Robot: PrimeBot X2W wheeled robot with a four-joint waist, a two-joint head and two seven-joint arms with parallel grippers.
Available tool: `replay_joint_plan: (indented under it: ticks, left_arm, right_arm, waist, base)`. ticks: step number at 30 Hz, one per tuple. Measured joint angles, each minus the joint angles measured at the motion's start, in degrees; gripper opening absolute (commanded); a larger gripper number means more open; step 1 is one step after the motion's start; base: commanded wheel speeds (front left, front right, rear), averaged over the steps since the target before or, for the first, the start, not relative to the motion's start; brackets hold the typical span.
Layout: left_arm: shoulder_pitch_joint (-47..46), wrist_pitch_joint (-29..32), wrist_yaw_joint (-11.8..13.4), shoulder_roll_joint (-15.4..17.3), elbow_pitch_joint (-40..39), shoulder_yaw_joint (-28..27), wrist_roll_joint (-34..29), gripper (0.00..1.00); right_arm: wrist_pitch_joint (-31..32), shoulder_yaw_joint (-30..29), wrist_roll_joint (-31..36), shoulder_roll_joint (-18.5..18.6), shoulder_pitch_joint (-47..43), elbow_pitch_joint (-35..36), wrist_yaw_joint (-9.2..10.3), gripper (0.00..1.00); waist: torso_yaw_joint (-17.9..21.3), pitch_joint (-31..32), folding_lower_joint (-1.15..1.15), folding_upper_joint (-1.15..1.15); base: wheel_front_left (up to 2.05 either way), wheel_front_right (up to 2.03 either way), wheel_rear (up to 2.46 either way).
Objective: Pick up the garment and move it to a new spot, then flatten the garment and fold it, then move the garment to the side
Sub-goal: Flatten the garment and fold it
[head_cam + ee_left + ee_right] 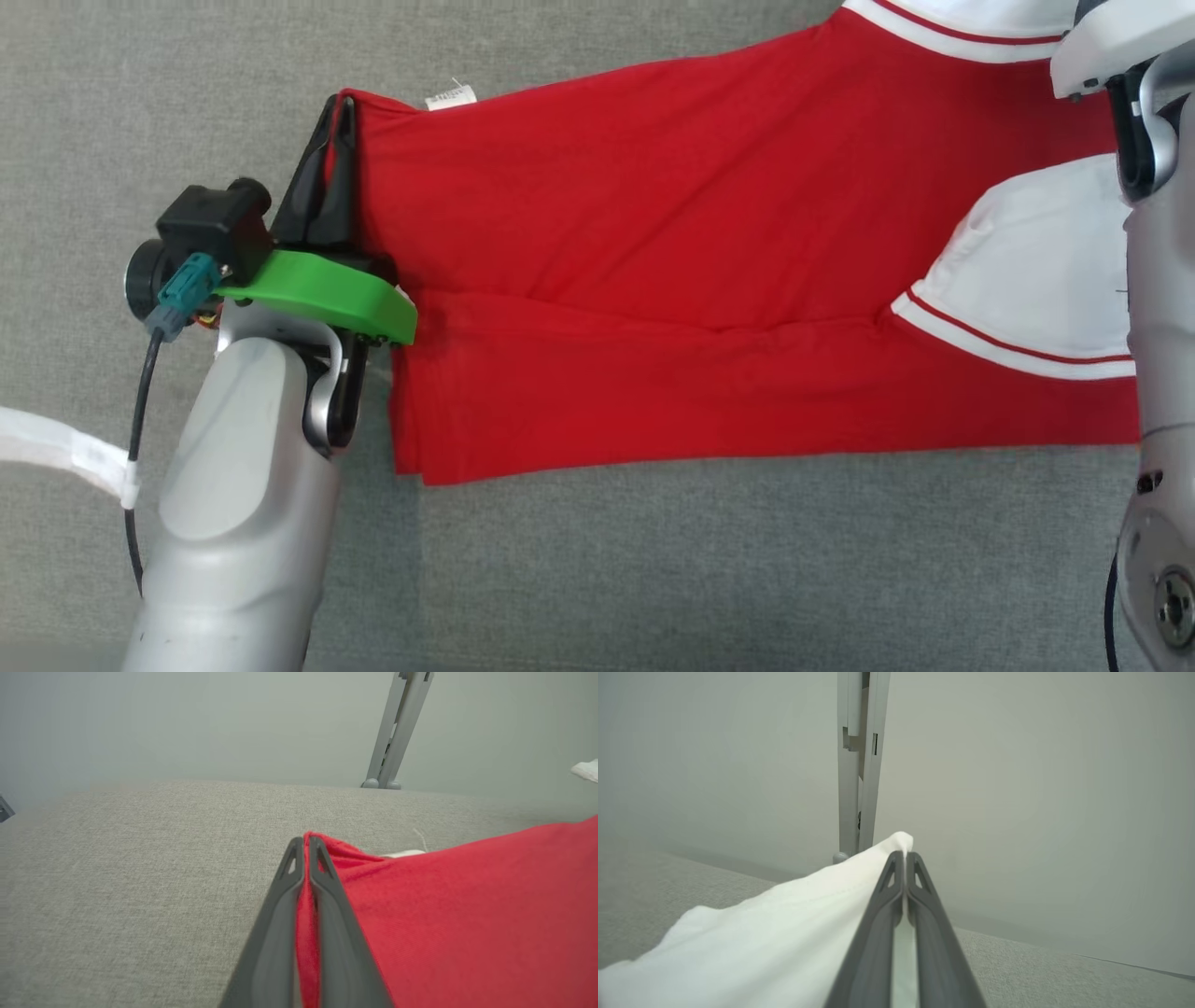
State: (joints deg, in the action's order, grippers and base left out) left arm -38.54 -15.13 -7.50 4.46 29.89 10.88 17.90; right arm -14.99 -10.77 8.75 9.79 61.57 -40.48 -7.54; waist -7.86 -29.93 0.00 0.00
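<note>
The garment (pixel 653 271) is a red shirt with white, red-striped sleeves, spread across the grey surface. My left gripper (pixel 341 107) is shut on the shirt's red far-left corner; the left wrist view shows red cloth (pixel 467 924) pinched between the dark fingers (pixel 327 896) of that gripper (pixel 306 842). At the right edge of the head view stands my right arm (pixel 1153 280), over the white sleeve (pixel 1036 271). In the right wrist view my right gripper (pixel 903 856) is shut on white cloth (pixel 775 938), which pokes out past the tips.
Grey fabric surface (pixel 700 579) lies all around the shirt. A white strap (pixel 65 453) enters at the left edge. A grey metal stand (pixel 397 728) rises at the surface's far edge before a pale wall; the stand (pixel 857 765) also appears ahead of my right gripper.
</note>
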Motion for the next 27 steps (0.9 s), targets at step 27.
replay_joint_plan:
  ticks: [27]
  left_arm:
    - [26.1,0.0,0.2,-1.6,-3.4,-3.3,0.0,0.37]
  right_arm:
    - [0.0,-1.8,-12.7,-3.2,-41.8,12.8,0.00,0.16]
  waist:
    - [4.5,14.3,0.00,0.00]
  base:
    - [0.00,0.00,0.00]
